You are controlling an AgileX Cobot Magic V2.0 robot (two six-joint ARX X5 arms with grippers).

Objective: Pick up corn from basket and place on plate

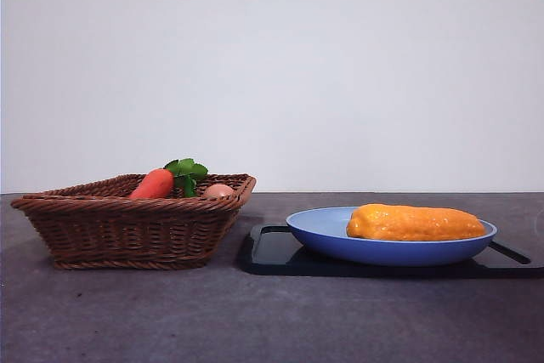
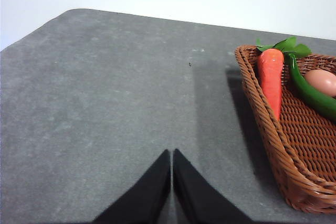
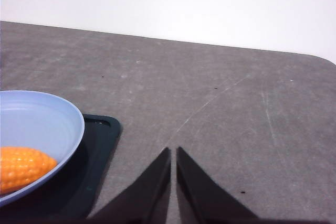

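Task looked done: corn [image 1: 415, 223] lay on the plate [image 1: 323, 231], at 3 o'clock from the basket [image 1: 127, 231] (carrot [image 1: 153, 184] left inside). Left pincer [image 2: 171, 163] and right pincer [image 3: 173, 161] both closed, empty, above bare bench [image 1: 255, 320].

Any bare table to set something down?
Bare grey table in front of the brown wicker basket and the black tray. Crowded: the light-blue plate holds the orange-yellow corn; only a narrow gap between basket and tray.

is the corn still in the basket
No, the corn lies on the blue plate, apart from the basket.
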